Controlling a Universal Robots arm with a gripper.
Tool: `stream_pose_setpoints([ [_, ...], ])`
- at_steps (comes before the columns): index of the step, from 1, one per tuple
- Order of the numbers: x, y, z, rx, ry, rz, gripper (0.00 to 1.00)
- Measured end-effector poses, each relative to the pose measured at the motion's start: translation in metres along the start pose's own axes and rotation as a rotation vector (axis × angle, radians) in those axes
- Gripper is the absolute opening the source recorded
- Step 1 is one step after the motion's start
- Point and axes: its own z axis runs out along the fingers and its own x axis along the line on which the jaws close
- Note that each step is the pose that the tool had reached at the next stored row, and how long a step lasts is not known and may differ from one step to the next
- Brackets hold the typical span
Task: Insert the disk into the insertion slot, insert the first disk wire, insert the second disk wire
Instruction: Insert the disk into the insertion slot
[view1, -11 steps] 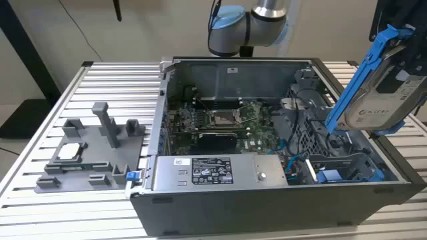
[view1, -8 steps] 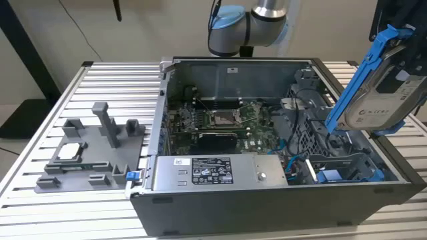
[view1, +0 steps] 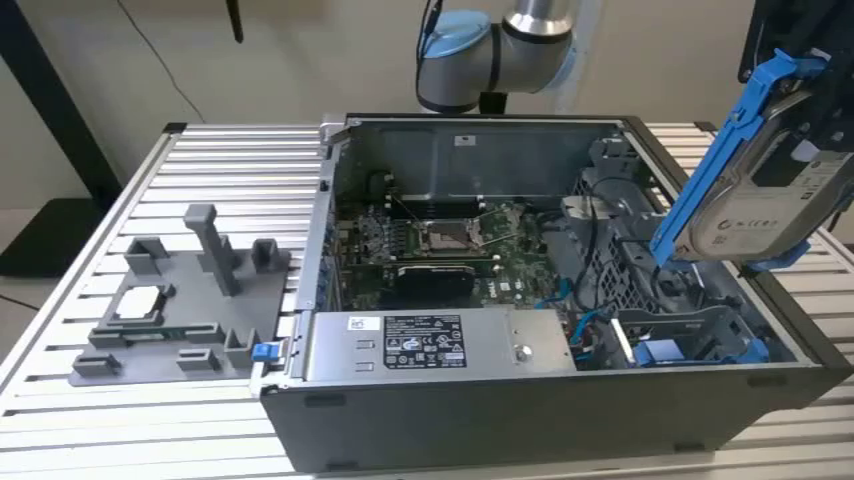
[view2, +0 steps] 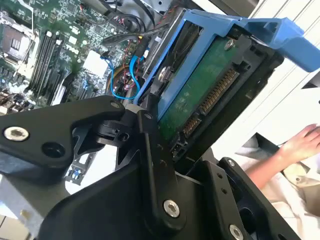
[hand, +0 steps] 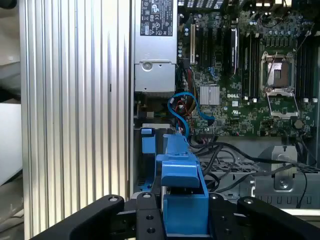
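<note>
Item: disk (view1: 763, 185) – silver-grey drive with a white label, clipped in a blue carrier frame. It hangs tilted, nearly on edge, in the air at the exterior view's right, above the near right corner of the open computer case (view1: 534, 420) and not yet in it. In the second wrist view its green circuit board and connector edge face the camera.

Holder: gripper (hand: 183, 217), clamped on the carrier from both sides, the disk projecting beyond the fingers toward the case.

Destination: the insertion slot (view1: 694, 345), taken to be the bay with blue fittings at the near right of the case – below the disk and apart from it.

Handling note, as a judgement: bring the carrier square to the bay and keep its edges clear of the loose blue cables (hand: 187, 107) beside it.

Surroundings: power-supply box (view1: 441, 345) at the near edge, motherboard (view1: 441, 245) behind it, grey fixture (view1: 187, 300) on the slatted surface (view1: 80, 410) to the exterior view's left. A person's hand (view2: 300, 142) lies beyond the case.
</note>
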Motion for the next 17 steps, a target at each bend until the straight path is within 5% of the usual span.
stream_pose_setpoints([
  [4,0.0007,-0.0001,0.0018,0.0,0.0001,0.0,0.0],
  [17,0.0044,-0.0017,0.0252,0.001,-0.0003,0.004,0.0],
])
